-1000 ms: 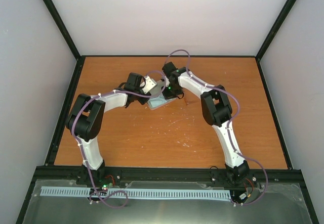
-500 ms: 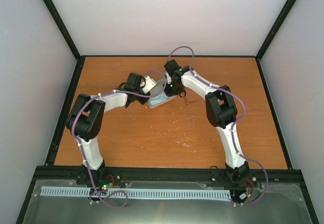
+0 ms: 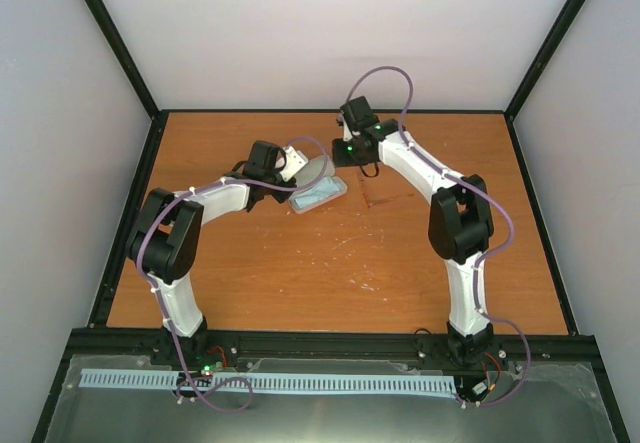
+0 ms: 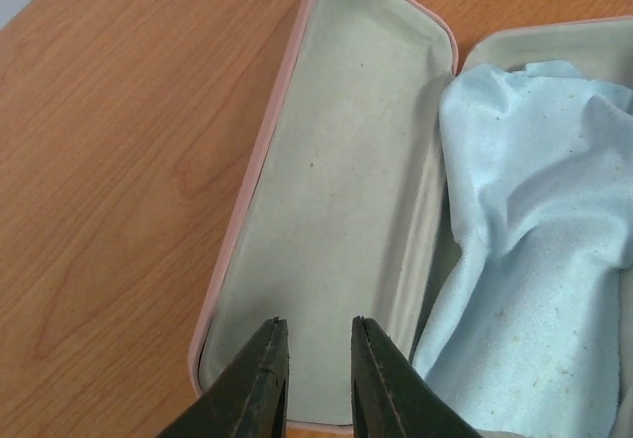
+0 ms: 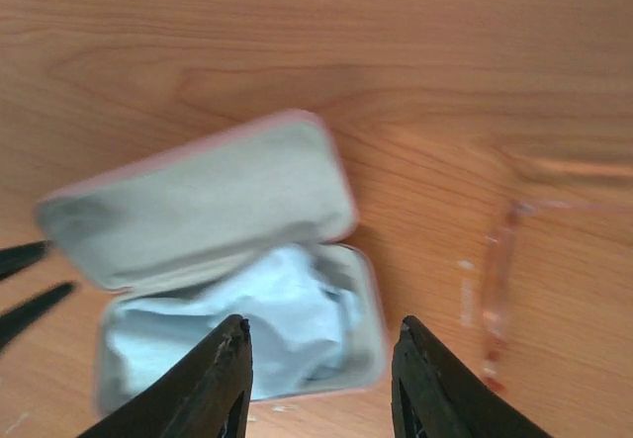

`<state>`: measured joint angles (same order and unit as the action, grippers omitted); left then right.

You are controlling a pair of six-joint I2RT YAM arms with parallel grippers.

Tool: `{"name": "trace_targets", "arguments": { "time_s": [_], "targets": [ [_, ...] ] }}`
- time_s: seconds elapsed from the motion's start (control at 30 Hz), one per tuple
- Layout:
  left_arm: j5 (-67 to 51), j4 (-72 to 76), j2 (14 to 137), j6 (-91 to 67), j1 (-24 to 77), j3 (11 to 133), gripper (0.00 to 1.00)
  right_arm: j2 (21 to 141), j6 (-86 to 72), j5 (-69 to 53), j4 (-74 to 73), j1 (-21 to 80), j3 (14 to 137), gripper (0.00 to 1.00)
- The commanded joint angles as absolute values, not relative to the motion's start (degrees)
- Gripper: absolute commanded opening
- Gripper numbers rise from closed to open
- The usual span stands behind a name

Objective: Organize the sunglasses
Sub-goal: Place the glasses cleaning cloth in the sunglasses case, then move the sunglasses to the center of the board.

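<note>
**A:** Where were the sunglasses (image 5: 497,290) at that point?

**B:** They lay flat on the table (image 5: 297,23), at the right of the right wrist frame. They were to the right of the open pink case (image 5: 198,201) and not touching it. Their reddish-brown frame barely showed against the wood, and blur hid the detail.

**A:** And the case?

**B:** It was open, with the grey lid bare and the light-blue cloth (image 4: 534,240) bunched in the other half.

**A:** What about the grippers?

**B:** The right gripper (image 5: 322,334) was spread wide and empty, hanging above the case's right end, with the glasses off to its right. The left gripper (image 4: 317,359) sat at the bottom of its own frame, over the near end of the lid. Its jaws were only a narrow gap apart, and I saw only lining between them.

**A:** How would you expect the glasses to handle?

**B:** I'd judge them very light and thin, with slim arms that flex and hinges that could swing. They looked smooth enough to skate on the wood if nudged, and fragile if squeezed hard.

**A:** Where would you take hold?

**B:** At the bridge, or across the front frame near a hinge where it's stiffest, with a gentle close. Pinching one arm alone would probably let them twist. The crumpled cloth might also leave them sitting high in the case.
</note>
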<state>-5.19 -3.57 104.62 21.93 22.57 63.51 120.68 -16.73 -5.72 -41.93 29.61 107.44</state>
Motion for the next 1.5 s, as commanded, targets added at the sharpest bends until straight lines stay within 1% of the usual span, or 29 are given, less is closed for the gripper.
{"name": "trace_targets", "arguments": {
  "time_s": [0.0,0.13,0.27,0.37,0.47,0.93,1.03,1.07,1.17,1.27,1.33,1.47],
  "targets": [
    [-3.5,-3.0,103.0,21.0,22.7,67.3,0.21,119.4,-20.5,-1.6,-45.4,25.7,103.8,0.4],
    [-3.2,-4.5,103.9,20.7,22.7,71.0,0.21,118.9,-18.0,1.2,-50.5,25.0,101.6,0.42],
    [-3.2,-6.3,105.5,20.1,22.7,74.7,0.21,118.8,-16.2,1.8,-52.2,25.0,100.7,0.44],
    [-3.6,-7.2,106.6,20.0,22.7,76.5,0.21,119.2,-16.4,-0.3,-52.4,24.6,101.0,0.42],
    [-4.0,-7.6,107.2,20.3,22.7,77.6,0.21,120.2,-16.8,-2.2,-52.2,24.6,101.6,0.42],
    [-3.4,-8.0,106.8,20.7,22.3,77.7,0.21,129.9,-14.9,-2.5,-56.1,24.6,109.5,0.41],
    [-3.4,-7.9,106.8,20.6,22.2,77.7,0.21,130.6,-14.8,-2.1,-55.9,24.6,109.3,0.36],
    [-3.5,-7.9,106.7,20.5,22.2,77.7,0.21,131.1,-14.8,-2.1,-56.0,24.6,109.5,0.32],
    [-3.5,-7.7,106.8,20.7,22.1,77.5,0.21,131.9,-14.7,-2.0,-56.4,24.7,109.9,0.16],
    [-3.6,-7.6,106.9,21.0,22.1,77.5,0.21,131.7,-13.8,-1.7,-57.2,24.6,109.8,0.06],
    [-3.6,-7.5,107.1,21.2,22.1,77.6,0.21,130.5,-12.7,-0.7,-57.7,24.7,108.9,0.03],
    [-4.1,-7.3,107.5,21.4,22.1,77.7,0.21,126.2,-9.7,-0.4,-57.3,24.6,104.3,0.03]
  ]
}}
